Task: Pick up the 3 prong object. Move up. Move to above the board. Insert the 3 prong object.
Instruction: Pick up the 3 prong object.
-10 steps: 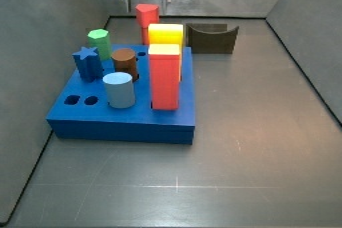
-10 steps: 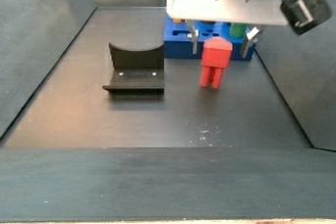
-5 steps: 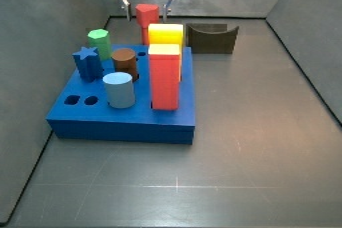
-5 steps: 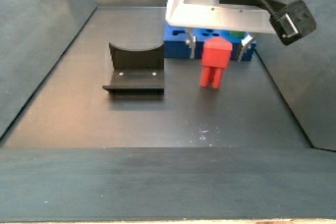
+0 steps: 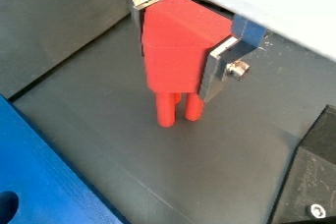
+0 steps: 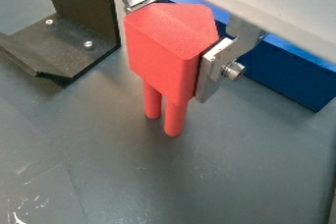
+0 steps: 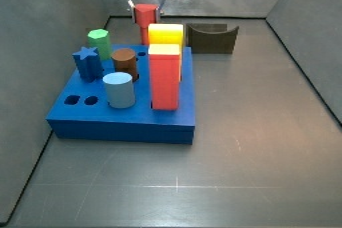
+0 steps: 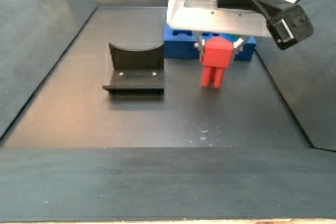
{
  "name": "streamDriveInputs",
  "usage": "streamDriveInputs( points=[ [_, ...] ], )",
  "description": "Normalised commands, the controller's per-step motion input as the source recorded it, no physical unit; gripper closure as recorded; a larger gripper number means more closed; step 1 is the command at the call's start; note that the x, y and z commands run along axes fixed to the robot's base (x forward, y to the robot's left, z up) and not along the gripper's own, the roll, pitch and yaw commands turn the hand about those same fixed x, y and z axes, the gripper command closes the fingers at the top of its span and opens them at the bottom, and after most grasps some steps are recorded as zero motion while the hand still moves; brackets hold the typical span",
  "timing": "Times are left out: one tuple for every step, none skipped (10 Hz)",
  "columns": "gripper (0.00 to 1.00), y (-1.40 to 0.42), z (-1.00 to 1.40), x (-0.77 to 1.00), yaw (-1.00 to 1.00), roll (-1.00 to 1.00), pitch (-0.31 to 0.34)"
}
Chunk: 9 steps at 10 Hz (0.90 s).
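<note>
The 3 prong object (image 5: 178,56) is a red peg with thin prongs under it, standing on the dark floor just behind the board (image 7: 127,122). It also shows in a wrist view (image 6: 160,56) and in both side views (image 7: 144,14) (image 8: 215,63). My gripper (image 5: 180,39) is down over it, and the silver fingers (image 6: 215,69) press flat on two opposite sides of it. The prong tips look to be at the floor. The board, a thick blue block, shows behind the peg in a side view (image 8: 178,37).
The board holds a tall red block (image 7: 163,77), a yellow piece (image 7: 164,35), a brown cylinder (image 7: 123,60), a light-blue cylinder (image 7: 119,89), a green piece (image 7: 99,40) and a blue star (image 7: 87,60). The fixture (image 8: 134,69) stands beside the peg. Grey walls enclose the floor.
My gripper has come down around the 3 prong object and its fingers now sit against the peg. The peg itself has not visibly moved.
</note>
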Motion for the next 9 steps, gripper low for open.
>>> streamDriveInputs(
  points=[
    [1.00,0.00,0.00,0.00,0.00,0.00,0.000],
    [1.00,0.00,0.00,0.00,0.00,0.00,0.000],
    [1.00,0.00,0.00,0.00,0.00,0.00,0.000],
    [1.00,0.00,0.00,0.00,0.00,0.00,0.000],
    [1.00,0.00,0.00,0.00,0.00,0.00,0.000],
    [1.00,0.00,0.00,0.00,0.00,0.00,0.000],
    [1.00,0.00,0.00,0.00,0.00,0.00,0.000],
    [1.00,0.00,0.00,0.00,0.00,0.00,0.000],
    [1.00,0.00,0.00,0.00,0.00,0.00,0.000]
  ],
)
